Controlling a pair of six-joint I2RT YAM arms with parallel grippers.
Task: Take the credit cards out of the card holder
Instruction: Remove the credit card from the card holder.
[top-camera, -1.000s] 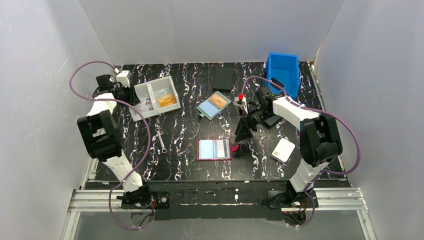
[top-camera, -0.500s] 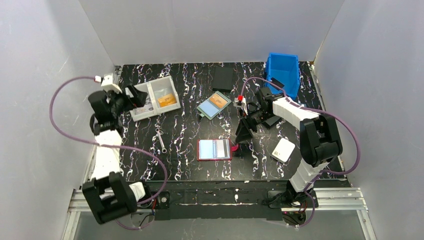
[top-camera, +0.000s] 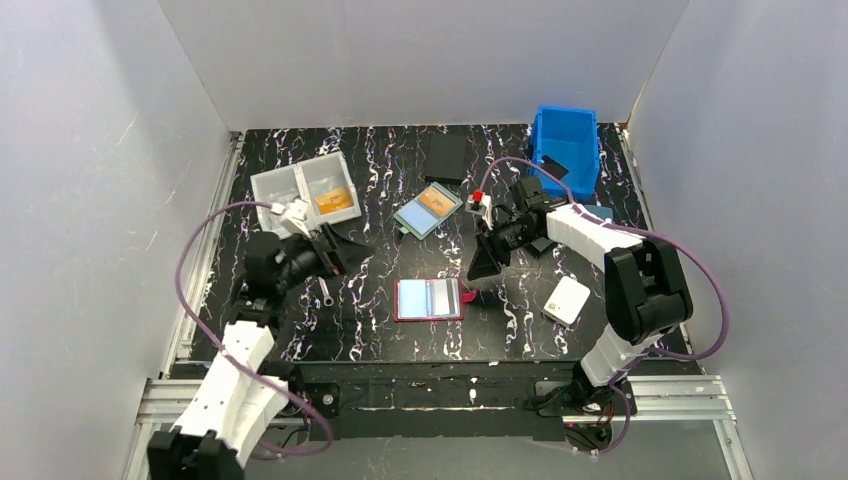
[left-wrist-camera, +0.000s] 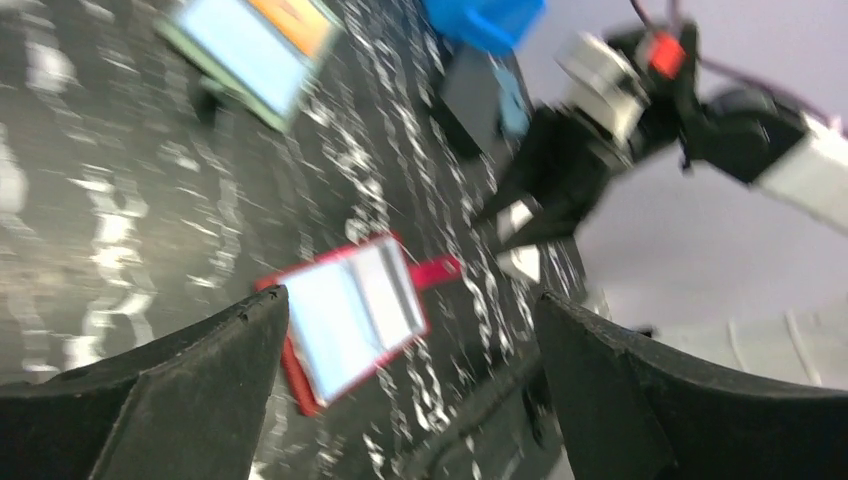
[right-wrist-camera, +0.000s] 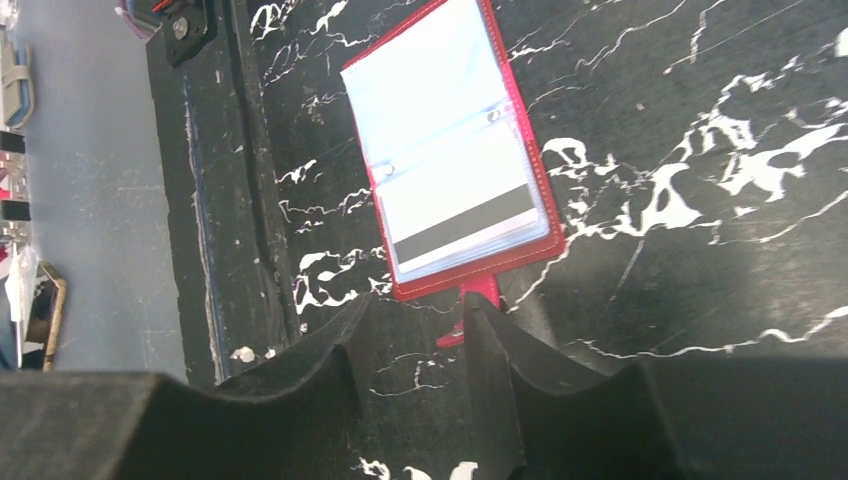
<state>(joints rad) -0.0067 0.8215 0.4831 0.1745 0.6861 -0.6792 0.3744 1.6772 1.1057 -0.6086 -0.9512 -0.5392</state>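
Note:
The red card holder (top-camera: 403, 299) lies spread open on the black marbled table, its snap tab (top-camera: 468, 296) pointing right. Light-blue credit cards (top-camera: 430, 297) sit in its clear sleeves; one shows a dark stripe (right-wrist-camera: 460, 225). My right gripper (top-camera: 487, 268) hovers just right of the holder, tips down. In the right wrist view my right gripper (right-wrist-camera: 418, 305) is open by a narrow gap with nothing between the fingers, one fingertip (right-wrist-camera: 482, 318) beside the tab (right-wrist-camera: 480, 288). My left gripper (top-camera: 345, 255) is wide open left of the holder (left-wrist-camera: 345, 320) and apart from it.
A teal-framed case with an orange card (top-camera: 428, 210) lies behind the holder. A clear compartment box (top-camera: 305, 190) is at the back left, a blue bin (top-camera: 566, 148) at the back right, a white box (top-camera: 567, 299) at the right, and a metal tool (top-camera: 322, 283) near my left gripper.
My left arm swung from the back-left corner toward the table's middle and its jaws opened wide. The right gripper's jaws narrowed while staying beside the snap tab.

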